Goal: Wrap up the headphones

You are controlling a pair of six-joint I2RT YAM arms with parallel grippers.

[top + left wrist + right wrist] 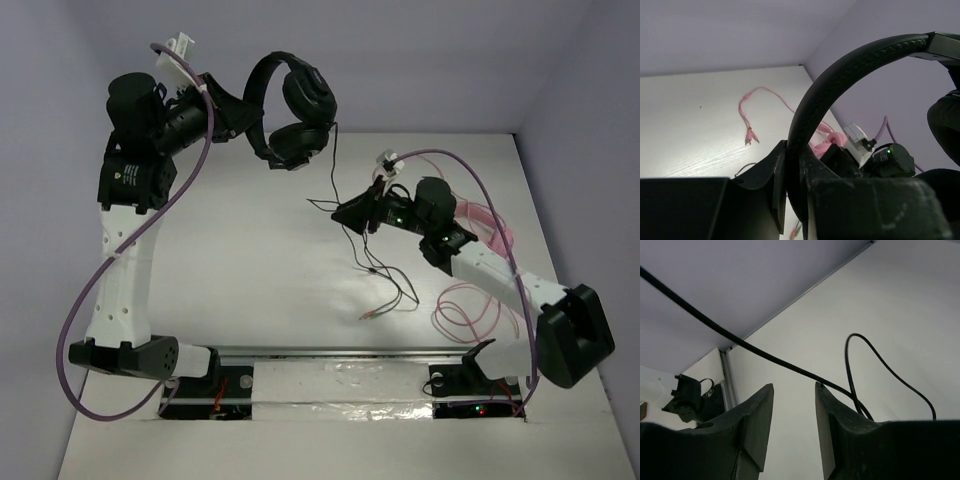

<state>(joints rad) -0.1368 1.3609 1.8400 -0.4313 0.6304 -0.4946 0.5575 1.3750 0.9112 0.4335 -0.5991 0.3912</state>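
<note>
My left gripper point(243, 118) is raised high at the back left, shut on the padded headband of the black headphones point(298, 100). The earcups hang to its right. In the left wrist view the headband point(840, 75) is clamped between my jaws point(795, 152). The thin black cable point(334, 165) drops from the lower earcup to the table and trails to its plug point(368, 316). My right gripper point(352, 212) is open beside the hanging cable. In the right wrist view the cable point(765, 357) runs across just beyond my open fingertips point(794, 390) and touches the right one.
A pink cable point(468, 300) lies in loops on the table under and beside the right arm. It also shows in the left wrist view point(765, 95), with a pink bundle point(832, 142) behind the headband. Walls close off the back and right.
</note>
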